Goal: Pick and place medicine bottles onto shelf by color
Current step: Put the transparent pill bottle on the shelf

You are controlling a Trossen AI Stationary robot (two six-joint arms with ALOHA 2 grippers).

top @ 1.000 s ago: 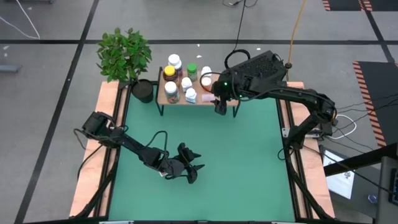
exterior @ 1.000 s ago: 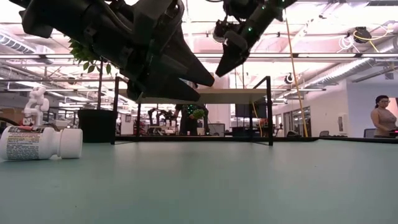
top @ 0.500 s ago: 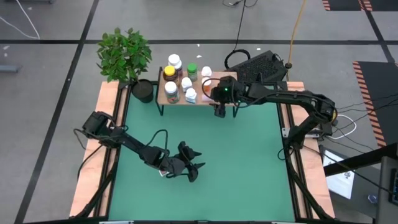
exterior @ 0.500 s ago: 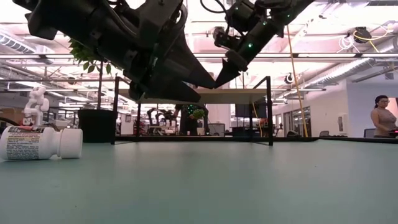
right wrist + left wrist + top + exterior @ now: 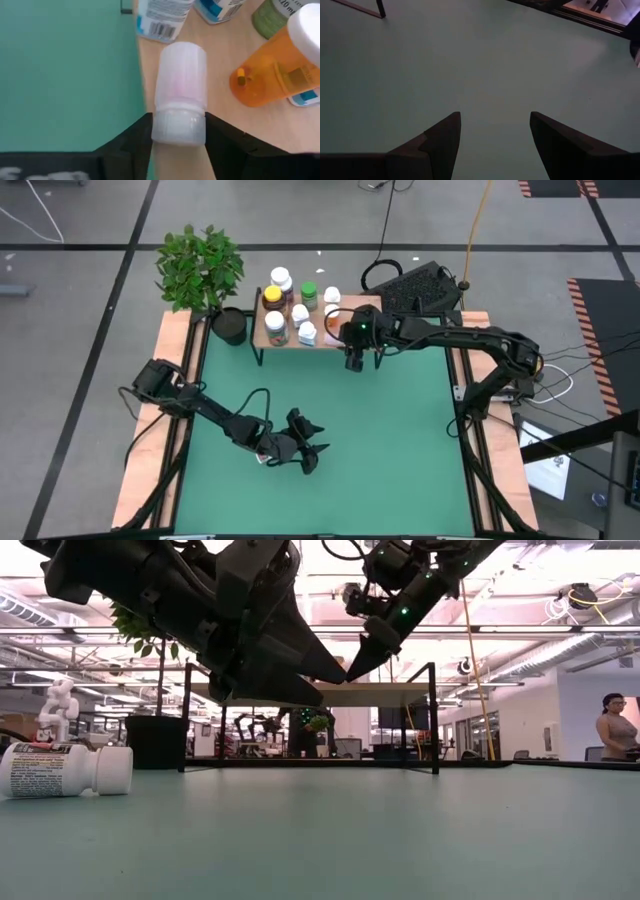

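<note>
The shelf (image 5: 365, 308), light wood on thin black legs, stands at the table's far edge with several medicine bottles (image 5: 290, 305) on its top. My right gripper (image 5: 352, 360) is at the shelf's near edge, shut on a translucent white bottle (image 5: 181, 75). An orange bottle (image 5: 267, 75) stands on the shelf beside it. My left gripper (image 5: 318, 448) hangs open above the green table (image 5: 485, 55), nothing between its fingers. A white bottle (image 5: 65, 770) lies on its side on the table. My right gripper pinches the translucent bottle's cap end (image 5: 178, 129) between its two fingers (image 5: 134, 137), one on each side. The fingers slant down from the table's right side and lie along the bottle. The body points away over the shelf's top; whether it rests there I cannot tell.
A potted plant (image 5: 200, 268) in a black pot (image 5: 230, 326) stands left of the shelf. Wooden rails (image 5: 170, 380) line the table's sides. A person (image 5: 615, 735) is in the room beyond, far right.
My right gripper has sunk a little toward the shelf's top.
</note>
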